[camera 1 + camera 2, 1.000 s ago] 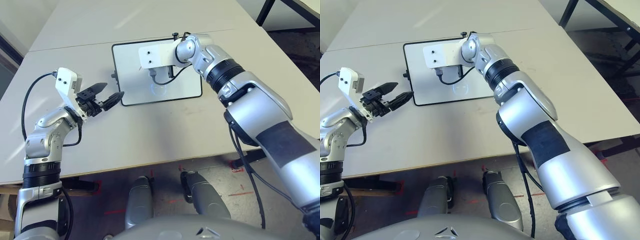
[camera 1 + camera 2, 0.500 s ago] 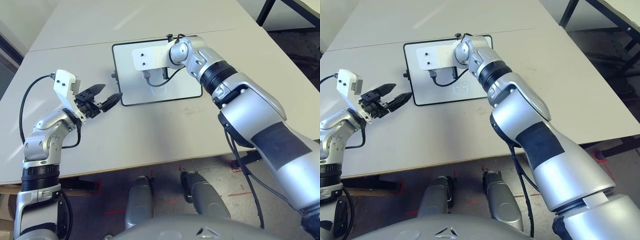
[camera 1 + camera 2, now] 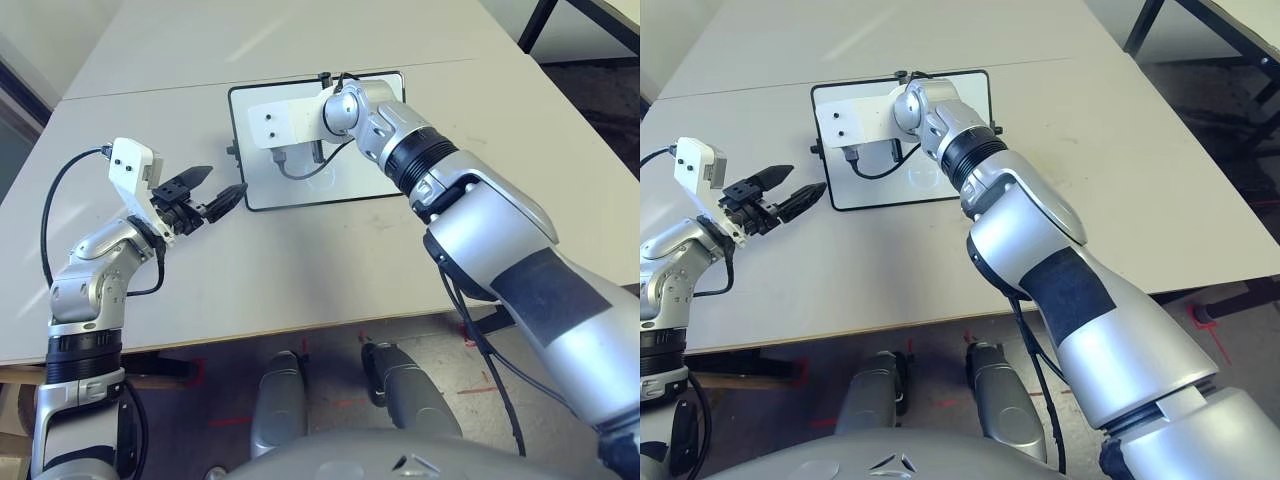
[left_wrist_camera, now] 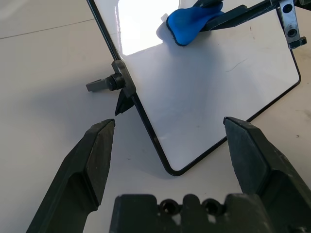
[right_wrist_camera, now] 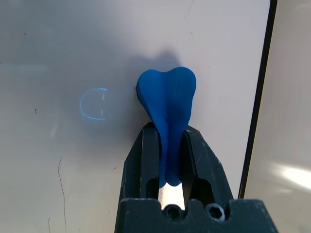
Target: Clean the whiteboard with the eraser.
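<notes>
2 grippers inspected. My right gripper point(image 5: 167, 145) is clamped on the blue eraser point(image 5: 166, 104), whose free end rests against the whiteboard point(image 3: 360, 165) near its left half. My left gripper point(image 3: 208, 193) hangs just beside the board's left edge, fingers point(image 4: 92, 160) spread apart and holding nothing. The whiteboard lies flat on the grey table point(image 3: 300, 270) with its side knob point(image 4: 108, 83) facing that left gripper. Surface condition: mostly white, with a faint thin scratch-like line in the right wrist view (a pale blue ring there looks like a reflection, not ink). Recommendation: keep the eraser's face flat and pressed evenly, sweep in overlapping passes toward the frame, and stand ready to brace the board's edge with the idle gripper should it slide.
</notes>
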Controlling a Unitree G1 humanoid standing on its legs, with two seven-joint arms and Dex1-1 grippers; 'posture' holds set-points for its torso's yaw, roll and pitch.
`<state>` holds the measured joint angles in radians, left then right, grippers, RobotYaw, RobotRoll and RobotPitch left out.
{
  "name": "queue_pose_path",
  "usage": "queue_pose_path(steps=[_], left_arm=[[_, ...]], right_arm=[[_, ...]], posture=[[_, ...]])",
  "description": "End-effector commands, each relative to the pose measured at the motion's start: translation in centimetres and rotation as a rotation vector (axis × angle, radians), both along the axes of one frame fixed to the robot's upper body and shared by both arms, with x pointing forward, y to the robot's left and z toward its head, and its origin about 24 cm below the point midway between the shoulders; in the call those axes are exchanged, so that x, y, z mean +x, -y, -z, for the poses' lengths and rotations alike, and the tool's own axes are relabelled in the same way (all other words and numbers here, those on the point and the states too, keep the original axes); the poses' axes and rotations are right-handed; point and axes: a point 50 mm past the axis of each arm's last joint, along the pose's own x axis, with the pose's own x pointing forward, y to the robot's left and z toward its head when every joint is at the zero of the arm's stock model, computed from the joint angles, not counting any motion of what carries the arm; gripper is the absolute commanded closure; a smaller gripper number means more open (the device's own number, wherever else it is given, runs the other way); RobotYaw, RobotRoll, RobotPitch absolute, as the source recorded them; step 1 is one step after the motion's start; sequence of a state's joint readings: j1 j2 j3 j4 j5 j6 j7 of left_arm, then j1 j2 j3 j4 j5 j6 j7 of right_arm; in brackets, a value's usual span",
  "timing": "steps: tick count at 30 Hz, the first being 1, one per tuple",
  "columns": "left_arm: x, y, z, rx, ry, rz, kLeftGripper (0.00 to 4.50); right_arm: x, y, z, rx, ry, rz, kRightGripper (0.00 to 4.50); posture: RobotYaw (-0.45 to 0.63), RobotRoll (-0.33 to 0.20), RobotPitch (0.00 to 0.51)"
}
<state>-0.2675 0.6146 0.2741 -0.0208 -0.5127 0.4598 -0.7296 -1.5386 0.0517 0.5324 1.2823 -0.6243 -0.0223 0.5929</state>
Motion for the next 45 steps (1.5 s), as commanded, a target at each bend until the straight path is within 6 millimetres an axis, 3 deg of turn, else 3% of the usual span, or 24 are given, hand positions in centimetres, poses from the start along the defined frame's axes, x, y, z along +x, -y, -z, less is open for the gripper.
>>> queue_pose_path(steps=[1, 7, 29, 39, 45], left_arm=[[-0.2, 0.1, 0.2, -0.005, -0.006, -0.005, 0.0], [-0.1, 0.2, 0.3, -0.009, -0.005, -0.005, 0.0], [0.3, 0.3, 0.1, -0.008, -0.002, 0.012, 0.0], [0.9, 0.3, -0.2, -0.002, 0.002, 0.026, 0.0], [1.1, 0.4, -0.2, -0.001, 0.004, 0.034, 0.0]], right_arm=[[-0.1, -0.3, -0.3, -0.039, 0.038, -0.017, 4.07], [0.2, 0.2, 0.0, -0.092, 0.068, 0.0, 4.07], [2.2, 5.6, 0.6, -0.212, 0.094, 0.155, 4.07], [2.8, 8.2, 0.7, -0.229, 0.075, 0.215, 4.07], [2.9, 8.6, 0.5, -0.189, 0.036, 0.222, 4.07]], posture=[[0.08, 0.0, 0.138], [0.08, 0.0, 0.138], [0.05, 0.0, 0.136], [0.03, 0.0, 0.133], [0.03, 0.0, 0.131]])
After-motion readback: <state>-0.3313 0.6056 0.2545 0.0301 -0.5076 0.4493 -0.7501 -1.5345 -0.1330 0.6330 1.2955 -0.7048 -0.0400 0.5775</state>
